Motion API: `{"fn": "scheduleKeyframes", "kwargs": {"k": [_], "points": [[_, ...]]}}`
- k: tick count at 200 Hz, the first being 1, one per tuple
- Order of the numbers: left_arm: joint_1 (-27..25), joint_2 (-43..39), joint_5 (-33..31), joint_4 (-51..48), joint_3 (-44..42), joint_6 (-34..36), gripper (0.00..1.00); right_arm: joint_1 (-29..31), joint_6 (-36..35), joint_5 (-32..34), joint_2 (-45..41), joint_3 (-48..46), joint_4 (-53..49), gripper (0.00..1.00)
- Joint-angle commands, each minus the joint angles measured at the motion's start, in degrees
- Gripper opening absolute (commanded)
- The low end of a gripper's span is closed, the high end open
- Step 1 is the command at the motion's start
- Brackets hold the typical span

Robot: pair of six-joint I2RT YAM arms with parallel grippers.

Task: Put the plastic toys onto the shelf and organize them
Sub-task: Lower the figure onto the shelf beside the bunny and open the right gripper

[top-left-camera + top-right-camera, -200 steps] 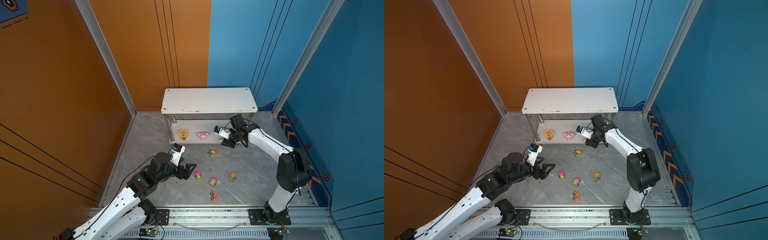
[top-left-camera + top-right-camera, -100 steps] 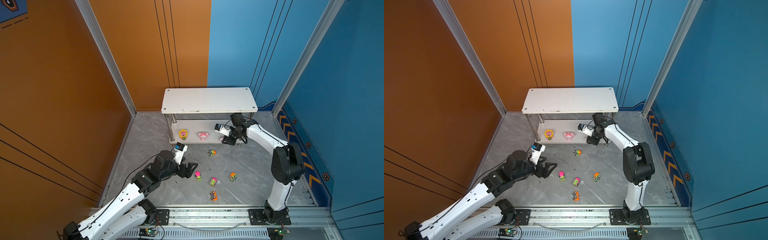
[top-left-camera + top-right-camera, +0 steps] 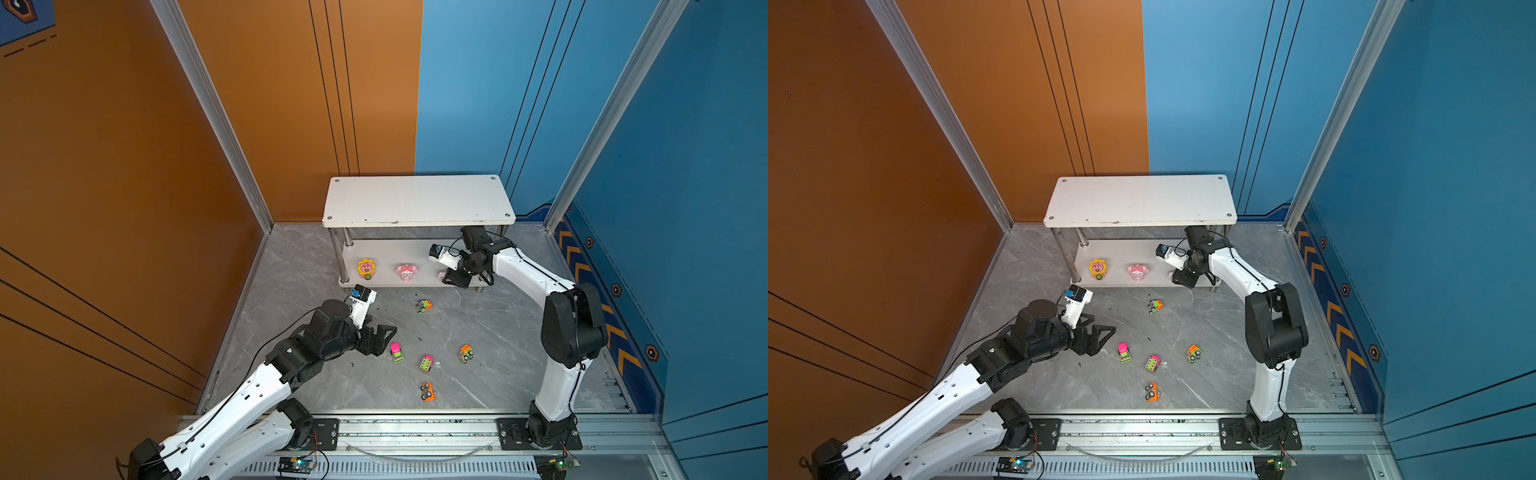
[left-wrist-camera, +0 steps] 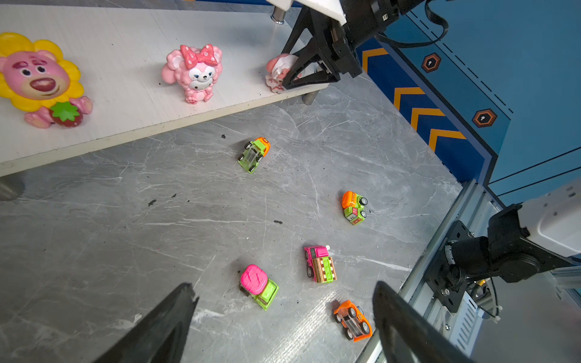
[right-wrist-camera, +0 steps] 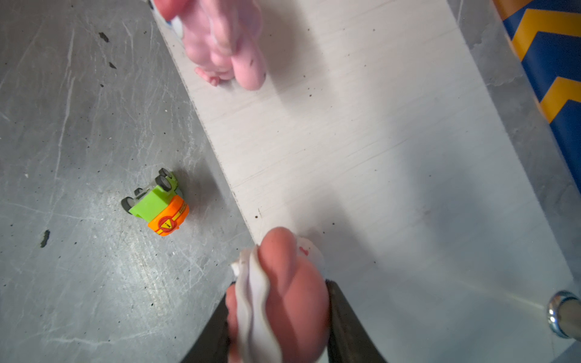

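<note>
Here, the right end effector (image 3: pixel 451 277) was clamped on a pink-and-white figurine (image 5: pixel 283 298) at the right front corner of the shelf's (image 3: pixel 415 203) lower board, apparently to extend the figurine row (image 3: pixel 406 272). The left end effector (image 3: pixel 384 340), jaws apart, hovered beside a pink-topped car (image 3: pixel 397 352) on the tabletop (image 3: pixel 498 332), presumably for pickup.

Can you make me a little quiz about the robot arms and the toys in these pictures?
1. True or false: the top board of the shelf holds toys.
2. How many toy cars lie on the floor? A three, B five, C seven.
3. What are the right fingers shut on?

Key: 1 false, the toys on it are on the lower board. 2 B. 3 a pink figurine, at the front edge of the lower board.
</note>
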Motion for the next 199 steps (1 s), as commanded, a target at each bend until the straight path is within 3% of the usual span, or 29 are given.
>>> {"fn": "scheduleKeyframes", "kwargs": {"k": [1, 82, 199], "points": [[0.56, -0.24, 0.95, 1.19, 0.20, -0.38, 0.90, -0.53, 2.30, -0.39, 0.11, 0.13, 3.27, 0.00], [0.60, -0.86, 1.22, 1.17, -0.63, -0.64, 0.91, -0.54, 4.07, -0.33, 1.65, 0.23, 4.15, 0.11], [0.56, -0.84, 1.52, 1.48, -0.99, -1.08, 0.91, -0.41, 5.97, -0.22, 2.41, 1.44, 2.98, 0.51]]}}
